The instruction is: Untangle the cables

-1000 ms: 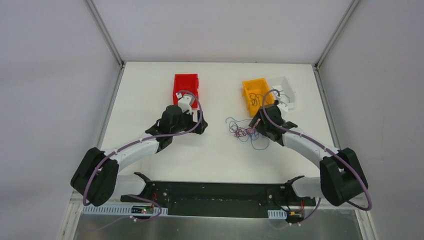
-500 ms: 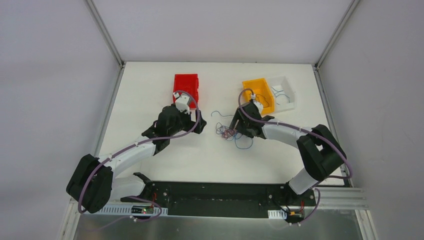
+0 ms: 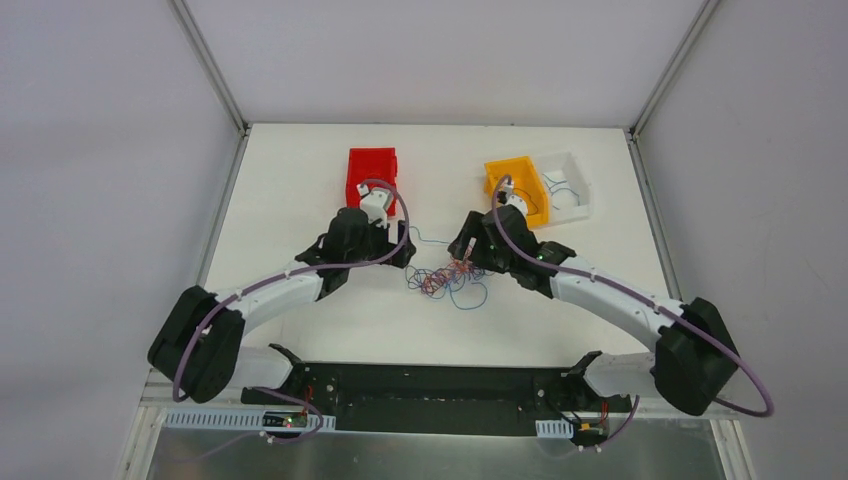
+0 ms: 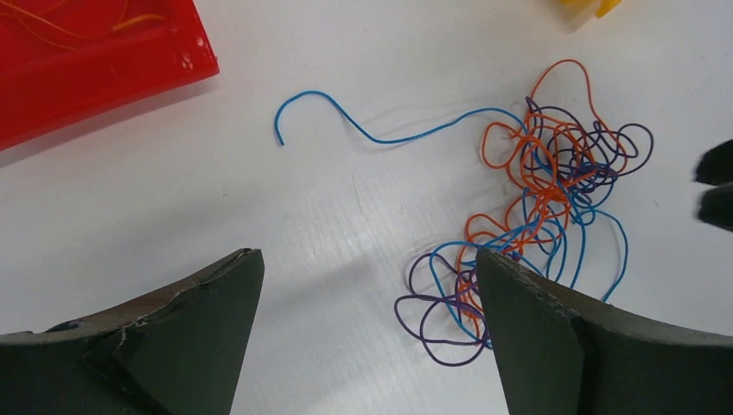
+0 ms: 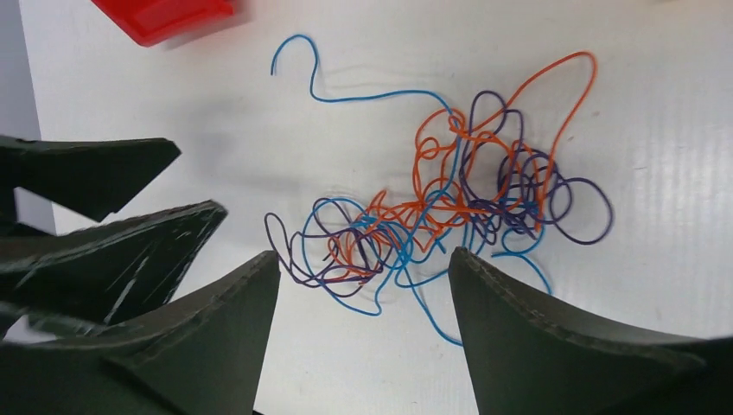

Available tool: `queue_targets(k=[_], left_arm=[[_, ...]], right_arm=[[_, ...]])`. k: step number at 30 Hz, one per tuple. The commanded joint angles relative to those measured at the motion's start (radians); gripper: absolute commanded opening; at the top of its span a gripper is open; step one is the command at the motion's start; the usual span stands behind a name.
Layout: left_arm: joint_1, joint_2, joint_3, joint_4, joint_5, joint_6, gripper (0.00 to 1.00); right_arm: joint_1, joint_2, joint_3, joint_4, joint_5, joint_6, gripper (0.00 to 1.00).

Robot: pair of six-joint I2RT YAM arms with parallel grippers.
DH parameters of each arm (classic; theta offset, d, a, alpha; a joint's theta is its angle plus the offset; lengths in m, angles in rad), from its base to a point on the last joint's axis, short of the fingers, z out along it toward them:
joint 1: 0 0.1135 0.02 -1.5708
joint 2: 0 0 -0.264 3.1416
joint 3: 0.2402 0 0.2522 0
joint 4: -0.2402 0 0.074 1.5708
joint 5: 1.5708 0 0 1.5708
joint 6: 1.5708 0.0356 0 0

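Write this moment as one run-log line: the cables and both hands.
cables: one knotted tangle on table | left hand: open, empty, at tangle edge | right hand: open, above tangle

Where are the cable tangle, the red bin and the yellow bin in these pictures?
cable tangle [image 5: 436, 206]: right wrist view, dense orange middle of the knot.
red bin [image 4: 95, 82]: left wrist view, on its near wall.
yellow bin [image 3: 525, 178]: top external view, on its far half.
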Motion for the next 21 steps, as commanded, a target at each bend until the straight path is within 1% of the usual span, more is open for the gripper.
queue_targets(k=[1, 6, 7, 9, 11, 15, 18, 21], left_arm=[[-0.011, 0.112, 0.102, -0.046, 0.085, 0.009, 0.96], [-0.011, 0.198, 0.146, -0.042, 0.174, -0.005, 0.94], [-0.011, 0.226, 0.166, -0.052, 0.186, -0.008, 0.93], [-0.011, 0.302, 0.234, -0.125, 0.197, -0.015, 0.9], [-0.011, 0.368, 0.292, -0.181, 0.222, -0.016, 0.87], [-0.011, 0.436, 0.336, -0.192, 0.275, -0.024, 0.84], [-0.011, 0.451, 0.353, -0.212, 0.285, -0.021, 0.8], [-0.012, 0.446, 0.361, -0.235, 0.28, -0.01, 0.76]], right_arm=[[-0.019, -0.106, -0.053, -0.097, 0.123, -0.098, 0.75], [-0.108, -0.227, -0.175, -0.092, 0.094, -0.095, 0.75], [-0.123, -0.245, -0.198, -0.082, 0.084, -0.093, 0.75], [-0.149, -0.261, -0.244, -0.055, 0.066, -0.089, 0.74], [-0.162, -0.252, -0.271, -0.042, 0.035, -0.081, 0.71], [-0.168, -0.219, -0.299, 0.008, -0.016, -0.073, 0.62], [-0.168, -0.181, -0.298, 0.041, -0.077, -0.094, 0.59], [-0.156, -0.135, -0.27, 0.013, -0.048, -0.105, 0.59]])
